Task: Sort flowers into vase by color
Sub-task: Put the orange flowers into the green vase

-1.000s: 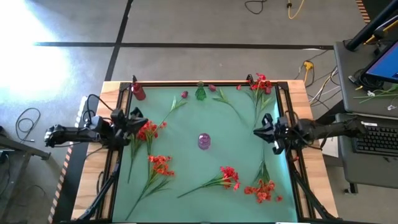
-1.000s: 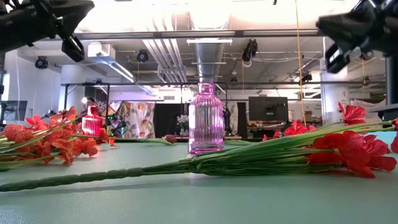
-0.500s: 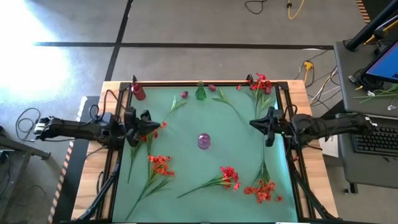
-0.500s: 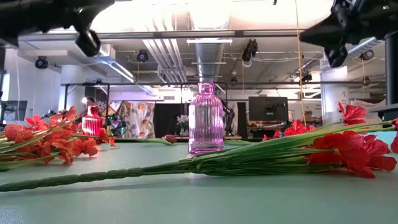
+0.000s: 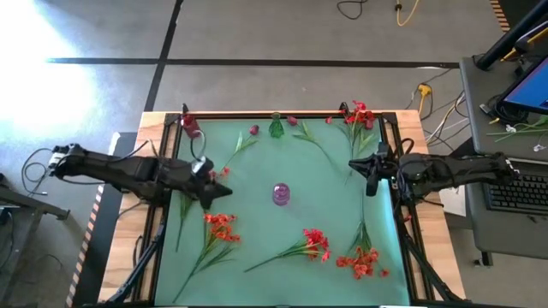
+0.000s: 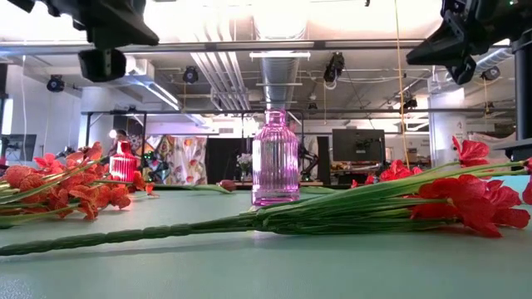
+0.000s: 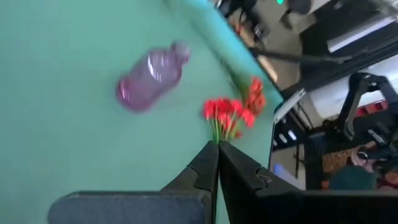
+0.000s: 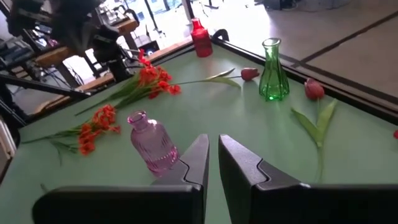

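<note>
Both arms are hovering over the green counter (image 5: 257, 197), nothing yet in hand. The left gripper (image 5: 224, 191) is clenched empty, hanging just beside the orange-red spray (image 5: 220, 225) at the near left and pointing toward the pink vase (image 5: 282, 194) at the centre. The right gripper (image 5: 371, 174), fingers nearly together and holding nothing, is waiting over the counter's right side.

To do the step well, the left gripper should be opening before it descends, then closing across a stem just below the blooms, jaws perpendicular to the stem, so the spray hangs straight for the vase's narrow neck.

The near-left spray is lying flat, long axis slanting from its blooms nearest the centre down to its stem tip at the near-left edge. The central red spray (image 5: 313, 242) is lying roughly crosswise, blooms to the right, probably within either arm's reach.
</note>
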Robot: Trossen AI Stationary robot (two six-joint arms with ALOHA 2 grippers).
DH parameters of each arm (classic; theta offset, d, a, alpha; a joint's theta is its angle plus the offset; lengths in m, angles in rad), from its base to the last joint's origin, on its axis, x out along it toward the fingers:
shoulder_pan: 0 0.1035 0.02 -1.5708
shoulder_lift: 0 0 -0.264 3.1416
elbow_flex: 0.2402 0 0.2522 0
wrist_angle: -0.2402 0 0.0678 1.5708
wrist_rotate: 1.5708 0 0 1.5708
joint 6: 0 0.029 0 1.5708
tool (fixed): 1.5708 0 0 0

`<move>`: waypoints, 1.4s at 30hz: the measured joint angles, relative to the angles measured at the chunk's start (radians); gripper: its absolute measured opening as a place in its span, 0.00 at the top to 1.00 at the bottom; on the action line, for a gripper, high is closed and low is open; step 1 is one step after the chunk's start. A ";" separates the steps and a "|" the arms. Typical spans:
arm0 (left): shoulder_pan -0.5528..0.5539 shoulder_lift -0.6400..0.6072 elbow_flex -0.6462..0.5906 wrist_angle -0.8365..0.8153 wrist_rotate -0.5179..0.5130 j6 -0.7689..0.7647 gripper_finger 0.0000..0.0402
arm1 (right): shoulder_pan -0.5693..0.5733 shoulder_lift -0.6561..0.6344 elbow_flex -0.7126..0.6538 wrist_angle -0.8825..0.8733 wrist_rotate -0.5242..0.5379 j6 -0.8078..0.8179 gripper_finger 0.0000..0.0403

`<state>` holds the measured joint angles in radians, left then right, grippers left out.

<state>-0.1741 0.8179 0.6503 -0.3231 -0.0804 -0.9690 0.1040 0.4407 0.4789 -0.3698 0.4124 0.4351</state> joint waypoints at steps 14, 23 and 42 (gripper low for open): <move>-0.285 0.314 0.230 -0.225 0.117 -0.212 1.00 | 0.000 0.000 -0.001 0.001 0.000 0.000 0.93; -0.345 0.518 0.455 -0.559 0.108 -0.317 1.00 | 0.000 0.000 -0.001 0.001 0.000 0.000 0.93; -0.477 0.746 0.494 -0.775 0.215 -0.680 0.57 | 0.000 0.000 -0.002 0.001 0.000 -0.001 0.93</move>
<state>-0.6506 1.5643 1.1442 -1.0980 0.1345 -1.6490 0.1040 0.4412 0.4774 -0.3691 0.4122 0.4343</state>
